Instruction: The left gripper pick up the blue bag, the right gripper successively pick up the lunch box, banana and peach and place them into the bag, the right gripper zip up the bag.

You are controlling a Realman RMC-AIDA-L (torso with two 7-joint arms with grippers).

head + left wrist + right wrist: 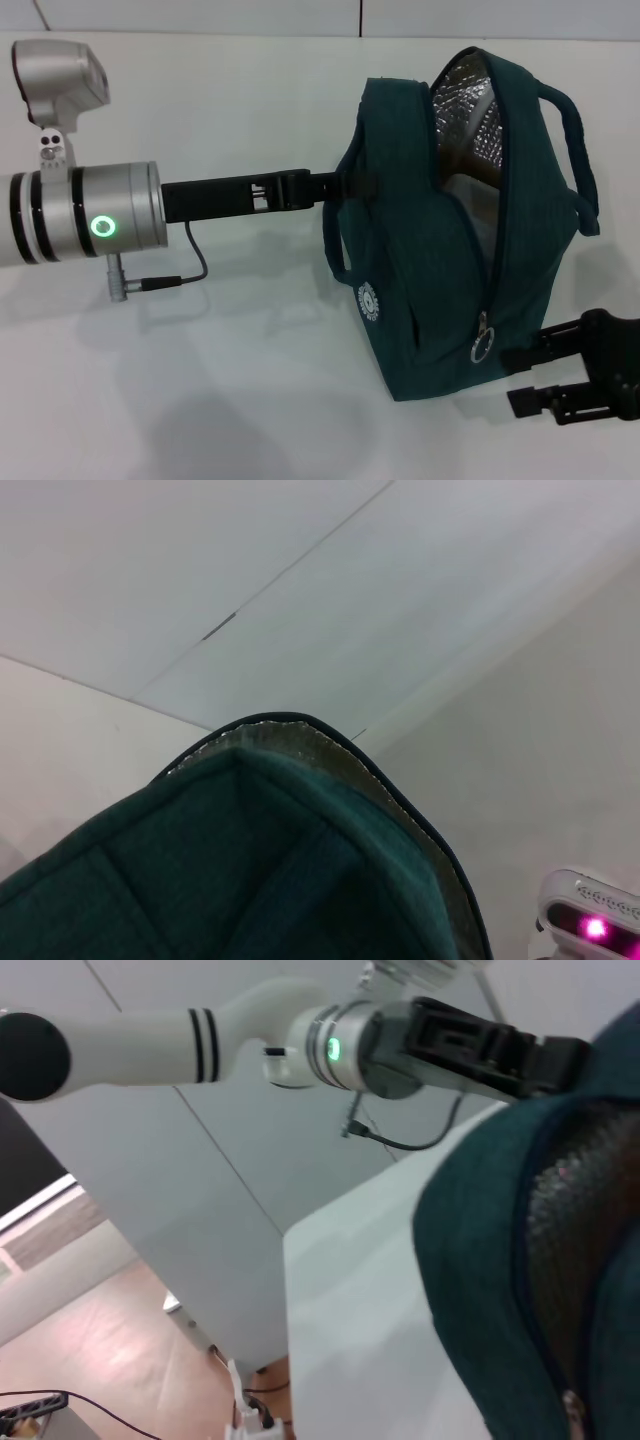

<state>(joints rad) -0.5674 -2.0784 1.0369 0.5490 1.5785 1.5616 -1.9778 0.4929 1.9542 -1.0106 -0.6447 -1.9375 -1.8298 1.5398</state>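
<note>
Head view: blue bag (420,270) stands on the white bench (200,400), mouth gaping, zipper undone along most of its length, silvery lining (470,110) exposed, metal ring pull (483,347) hanging at the near end of the zipper. Left gripper (335,187) reaches in level from the robot's left, its tip lost at the bag's upper side near a handle; fingers appear clamped on the fabric there, though the contact point itself is hidden. Right gripper (525,378) sits low at the bag's near right corner, just beside the ring pull but apart from it, its two fingers spread and holding nothing. Lunch box, banana and peach are not seen loose anywhere; judged to be already inside the bag, unconfirmed, since the interior shows only lining and part of a pale, translucent thing. Left wrist view: bag rim (300,730) with silver edging fills the lower frame; own fingers not shown. Right wrist view: teal fabric and dark zipper track (560,1220) close up, the left arm's silver wrist with green ring light (335,1048) beyond. Risk: the ring pull is small and dangles freely; a slightly offset closure would pinch fabric or miss. Risk: pulling the zipper against a soft, gaping bag may drag it across the bench or tug it out of the left hold.
</note>
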